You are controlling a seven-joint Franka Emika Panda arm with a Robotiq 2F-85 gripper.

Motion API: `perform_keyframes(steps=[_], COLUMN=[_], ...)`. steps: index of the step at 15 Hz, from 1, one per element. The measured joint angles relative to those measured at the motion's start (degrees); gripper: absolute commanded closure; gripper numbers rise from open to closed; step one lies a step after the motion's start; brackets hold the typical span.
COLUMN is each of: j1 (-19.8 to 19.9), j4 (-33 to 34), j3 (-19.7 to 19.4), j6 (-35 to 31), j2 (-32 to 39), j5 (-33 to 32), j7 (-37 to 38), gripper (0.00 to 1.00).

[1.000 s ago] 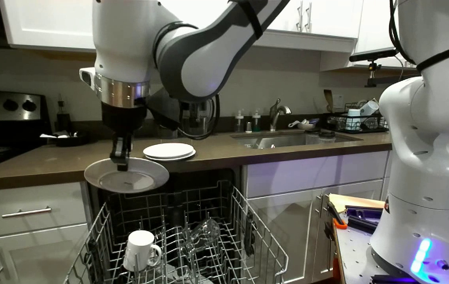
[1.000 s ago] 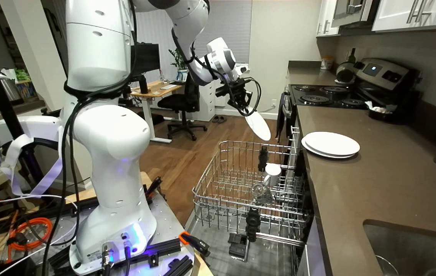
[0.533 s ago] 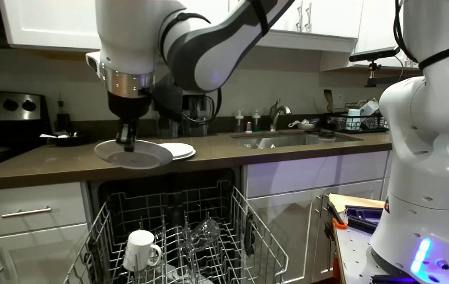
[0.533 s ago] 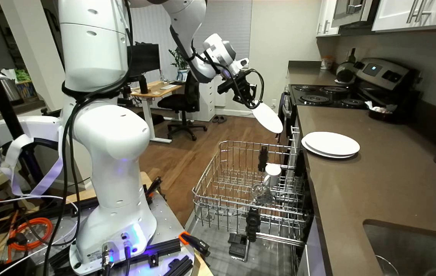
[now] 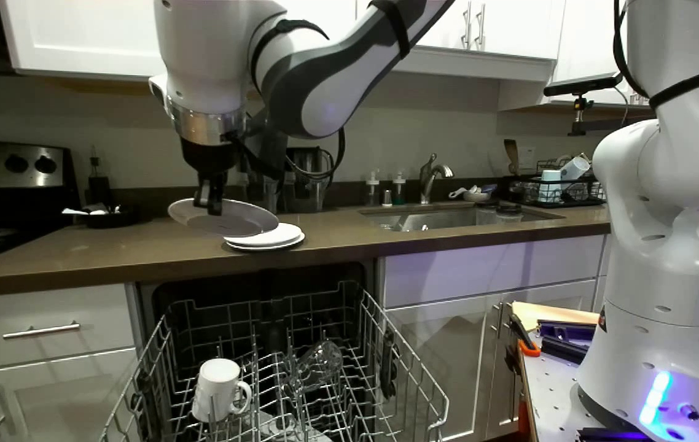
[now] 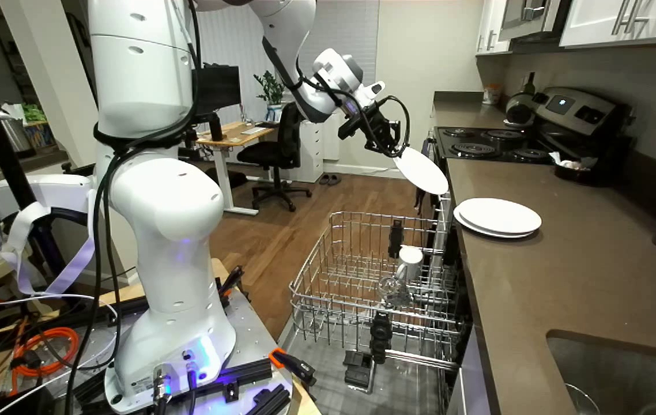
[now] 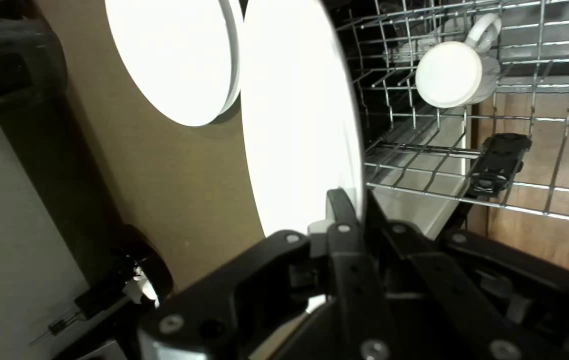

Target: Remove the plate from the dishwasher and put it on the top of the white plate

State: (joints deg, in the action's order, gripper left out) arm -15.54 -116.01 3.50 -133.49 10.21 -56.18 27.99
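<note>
The pale plate (image 5: 242, 220) is held by its rim in my gripper (image 5: 209, 205), raised above the dishwasher (image 5: 263, 285) beside the counter. It is tilted, its free edge lower and towards the counter, as seen in an exterior view (image 6: 422, 171). In the wrist view the plate (image 7: 299, 110) stands between the fingers (image 7: 340, 207), which are shut on its rim. The white plate (image 5: 276, 234) lies flat on the counter, on another plate, near the front edge; it also shows in an exterior view (image 6: 498, 215) and the wrist view (image 7: 174, 55). The held plate is apart from it.
A white mug (image 5: 214, 387) and a clear glass (image 5: 322, 362) are in the pulled-out rack. The counter (image 6: 570, 276) edge runs beside the rack. A clear pitcher (image 5: 306, 184) stands behind the white plates. A black pan (image 5: 110, 218) stands near the stove.
My gripper has moved up and towards the counter with the plate in it, closer to the white plates. The held plate has tilted slightly. The white plates, mug and glass have not moved.
</note>
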Motion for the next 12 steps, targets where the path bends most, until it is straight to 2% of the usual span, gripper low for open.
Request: perform_keyframes(steps=[6,12], j1=[1.52,3.37], j4=[3.44,9.13], j3=[-0.39,-1.73], j6=[3.32,6.02], j2=[0.89,7.05], j5=[-4.72,-5.92], j7=[2.93,4.53], gripper=[0.98,0.98])
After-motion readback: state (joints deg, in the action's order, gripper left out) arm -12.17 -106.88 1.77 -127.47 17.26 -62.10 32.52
